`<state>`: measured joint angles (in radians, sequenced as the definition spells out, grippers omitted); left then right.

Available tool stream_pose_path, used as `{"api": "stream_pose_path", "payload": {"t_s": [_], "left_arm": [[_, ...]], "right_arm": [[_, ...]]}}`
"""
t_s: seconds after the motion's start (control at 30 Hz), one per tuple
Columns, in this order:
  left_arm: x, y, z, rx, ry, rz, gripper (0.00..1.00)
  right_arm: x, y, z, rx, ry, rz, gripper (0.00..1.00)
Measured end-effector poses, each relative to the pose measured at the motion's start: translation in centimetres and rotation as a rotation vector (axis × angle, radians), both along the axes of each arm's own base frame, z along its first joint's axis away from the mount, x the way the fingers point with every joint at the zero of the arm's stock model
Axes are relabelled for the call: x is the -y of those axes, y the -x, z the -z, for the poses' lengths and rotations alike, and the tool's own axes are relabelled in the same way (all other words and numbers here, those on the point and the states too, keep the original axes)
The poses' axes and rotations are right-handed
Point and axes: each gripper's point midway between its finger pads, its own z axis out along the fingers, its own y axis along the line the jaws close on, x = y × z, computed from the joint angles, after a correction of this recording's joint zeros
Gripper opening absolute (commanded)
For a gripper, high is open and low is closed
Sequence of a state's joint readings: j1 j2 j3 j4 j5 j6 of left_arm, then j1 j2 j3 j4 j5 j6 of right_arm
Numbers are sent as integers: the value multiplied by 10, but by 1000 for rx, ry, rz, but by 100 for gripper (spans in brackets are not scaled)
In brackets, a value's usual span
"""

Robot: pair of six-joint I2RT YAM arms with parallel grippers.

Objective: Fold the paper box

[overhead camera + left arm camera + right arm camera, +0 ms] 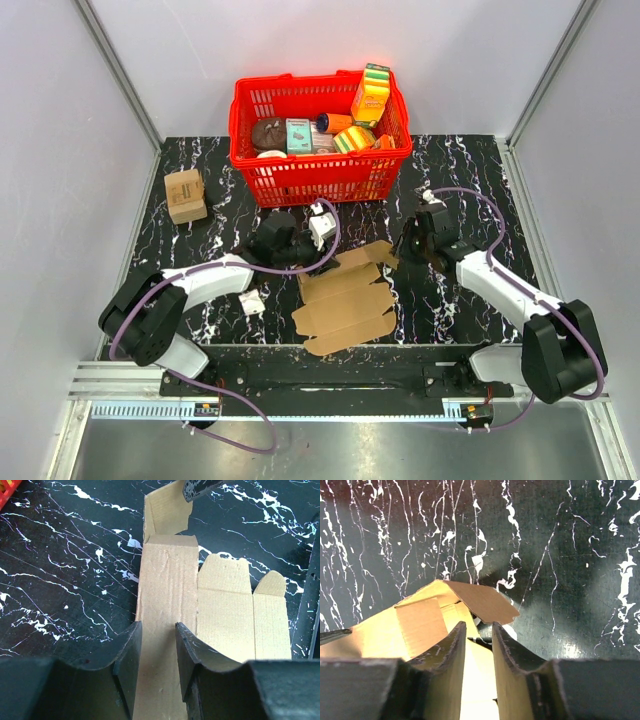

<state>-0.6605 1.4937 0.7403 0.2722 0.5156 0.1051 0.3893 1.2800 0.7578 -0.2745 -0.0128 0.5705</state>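
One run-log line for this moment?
paper box: partly folded, a panel raised off table | left tool: astride box panel | right tool: astride far box flap

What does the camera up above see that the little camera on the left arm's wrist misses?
Only the overhead view shows the whole red basket of packages, the small tan box and both arms. Only the left wrist view shows the left gripper straddling a cardboard panel, with notched flaps beside it. Both show the paper box on the black marbled table.
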Motion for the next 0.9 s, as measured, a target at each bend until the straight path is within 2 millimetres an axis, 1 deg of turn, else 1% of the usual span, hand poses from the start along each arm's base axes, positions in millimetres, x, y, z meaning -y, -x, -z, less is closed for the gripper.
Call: {"api": "stream_pose_path", "payload": {"t_s": [0.1,0.17,0.33,0.4,0.53,0.57,0.63,0.67,0.7,0.77,0.8,0.83,0.9], "left_arm": [[0,0,0,0,0,1,37],[0,0,0,0,0,1,37],[1,-1,-2,5,1,2,37],[2,-1,-1,3,-1,6,37],[3,0,0,0,-3,8,37],[3,0,0,0,-3,8,37],[3,0,0,0,-4,9,37],[3,0,0,-1,-4,9,37],[4,0,0,-1,-4,9,37],[4,0,-1,-1,-5,11,37],[4,0,0,-1,-5,12,37],[4,0,0,0,-6,12,37],[5,0,0,1,-6,14,37]], "right_arm": [[-4,-4,-4,8,-4,-24,25],[-9,-5,-3,0,-15,-46,24],[-16,-2,4,-28,-33,-79,33],[-15,-3,3,-24,-30,-80,35],[-6,-1,-4,-1,4,-66,37],[-2,-1,-7,10,20,-57,36],[4,0,-19,47,41,-49,32],[6,1,-27,68,43,-52,27],[7,1,-36,96,43,-58,25],[3,-1,-56,152,24,-88,19],[-2,-2,-64,174,7,-110,12],[-6,-3,-70,187,-7,-131,9],[-17,-5,-78,203,-40,-185,6]]}}
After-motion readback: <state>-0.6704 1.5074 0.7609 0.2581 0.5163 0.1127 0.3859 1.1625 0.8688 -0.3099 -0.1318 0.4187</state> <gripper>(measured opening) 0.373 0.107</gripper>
